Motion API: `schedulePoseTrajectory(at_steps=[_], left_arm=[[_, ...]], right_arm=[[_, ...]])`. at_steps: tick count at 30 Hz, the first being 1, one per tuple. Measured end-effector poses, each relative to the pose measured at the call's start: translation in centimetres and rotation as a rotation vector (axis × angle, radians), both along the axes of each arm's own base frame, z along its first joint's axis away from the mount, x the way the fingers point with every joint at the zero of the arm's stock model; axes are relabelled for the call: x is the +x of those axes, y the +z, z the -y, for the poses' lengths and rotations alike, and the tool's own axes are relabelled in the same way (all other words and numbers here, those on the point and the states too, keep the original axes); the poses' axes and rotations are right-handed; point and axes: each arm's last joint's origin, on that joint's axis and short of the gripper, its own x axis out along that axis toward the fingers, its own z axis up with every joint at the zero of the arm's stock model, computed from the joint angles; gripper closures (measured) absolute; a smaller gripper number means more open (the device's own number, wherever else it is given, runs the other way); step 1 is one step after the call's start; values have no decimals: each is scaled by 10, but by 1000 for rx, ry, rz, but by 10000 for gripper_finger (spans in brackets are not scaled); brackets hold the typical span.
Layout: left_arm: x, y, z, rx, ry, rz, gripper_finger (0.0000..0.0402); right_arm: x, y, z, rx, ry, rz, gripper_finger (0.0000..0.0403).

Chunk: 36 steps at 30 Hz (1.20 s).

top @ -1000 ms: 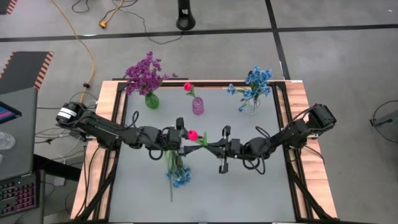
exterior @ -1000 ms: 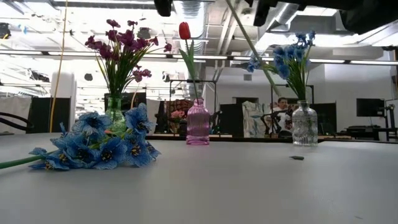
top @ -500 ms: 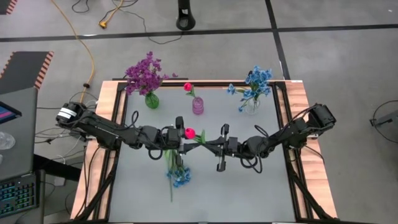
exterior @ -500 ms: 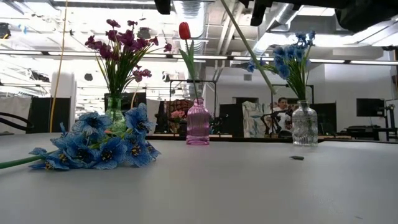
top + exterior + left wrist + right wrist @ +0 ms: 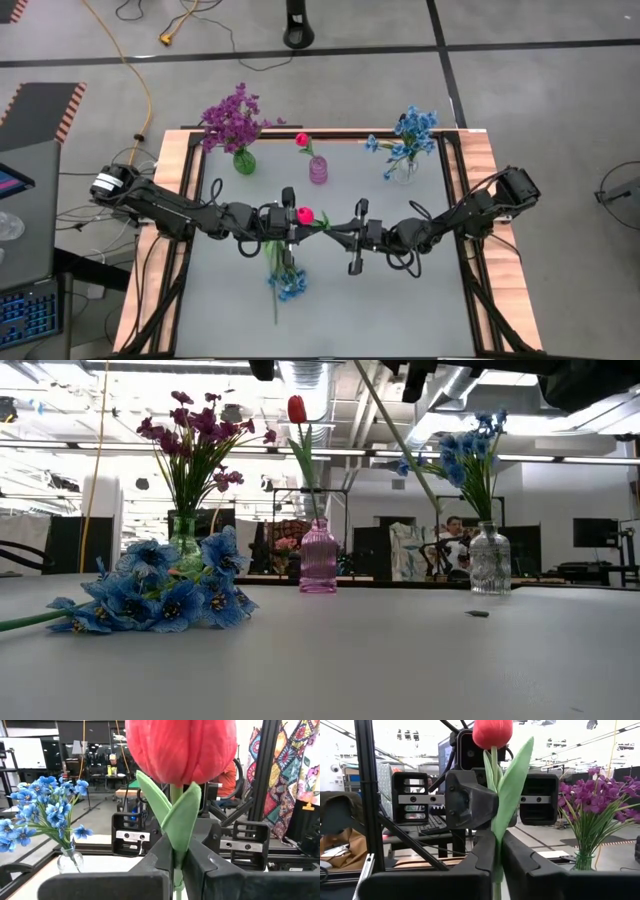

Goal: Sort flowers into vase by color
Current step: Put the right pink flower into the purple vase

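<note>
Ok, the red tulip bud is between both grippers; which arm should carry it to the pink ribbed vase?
Left, probably: the left gripper is shut on the red tulip bud just under its head, nearer the pink ribbed vase.

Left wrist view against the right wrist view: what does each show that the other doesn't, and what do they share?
Only the left wrist view shows the blue flowers in their clear vase, behind the left gripper shut on the stem.

Only the right wrist view shows the purple flowers in the green vase, behind the right gripper, its fingers also against the stem.

Both show the red tulip, its green leaf, and the opposite gripper facing the camera.
</note>
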Motion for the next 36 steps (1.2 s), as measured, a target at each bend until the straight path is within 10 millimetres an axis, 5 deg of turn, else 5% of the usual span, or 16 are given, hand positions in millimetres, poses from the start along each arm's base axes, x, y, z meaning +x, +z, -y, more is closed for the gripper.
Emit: schedulePoseTrajectory(at_steps=[14, 27, 36], left_arm=[[-6, 8, -8, 83, 64, -5, 401], [-20, 54, -50, 190, 203, -127, 401], [-23, 65, -87, 221, 333, -145, 401]], right_arm=[[-2, -3, 0, 31, -140, -43, 173], [0, -16, -4, -32, -133, -180, 163], [-2, -21, -10, -52, -115, -232, 163]])
